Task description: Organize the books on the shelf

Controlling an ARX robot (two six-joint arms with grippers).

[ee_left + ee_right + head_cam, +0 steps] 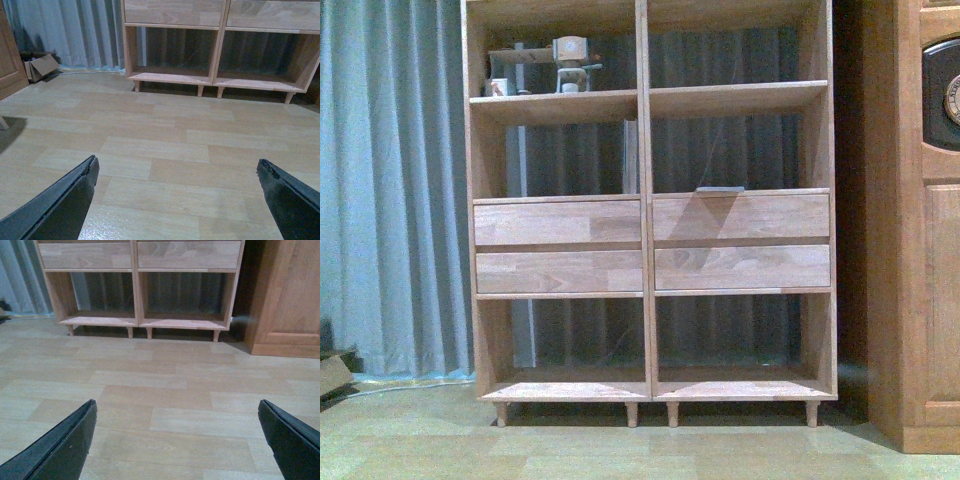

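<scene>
Floor; shelf beyond left gripper (spread)

We see a blue-grey curtain hanging in folds down to a pale wood-plank floor. On the right stands a darker wooden cabinet. On the left, a cardboard box lies at the curtain's foot.
</scene>
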